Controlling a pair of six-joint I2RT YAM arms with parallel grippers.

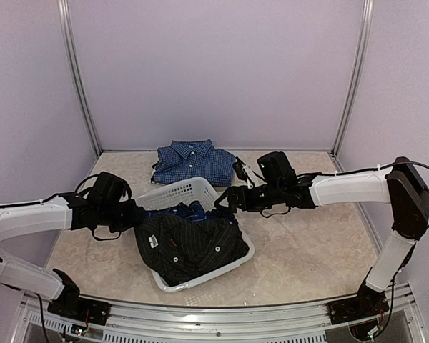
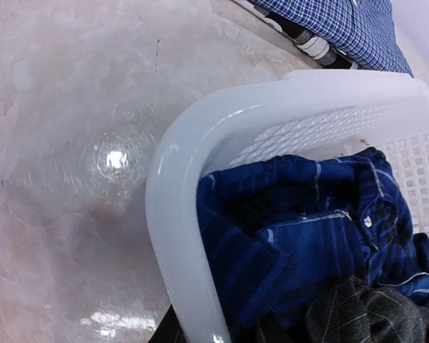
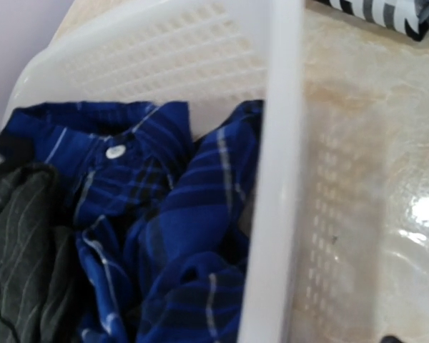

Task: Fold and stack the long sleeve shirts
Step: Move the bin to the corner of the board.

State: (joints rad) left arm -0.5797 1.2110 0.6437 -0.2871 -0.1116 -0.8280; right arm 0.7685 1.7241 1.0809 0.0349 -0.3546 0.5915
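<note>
glossy beige marbled table (image 1: pixel 307 243); lilac walls (image 1: pixel 214 71); checked shirt (image 1: pixel 193 161) folded at back.

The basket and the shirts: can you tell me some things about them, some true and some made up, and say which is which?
1. The checked shirt lies folded on the table, outside the basket. True.
2. The black pinstriped shirt is folded on the table. False: it lies crumpled in the basket, spilling over the rim.
3. The dark blue plaid shirt is in the basket. True.
4. The basket is red. False: it is white.
</note>
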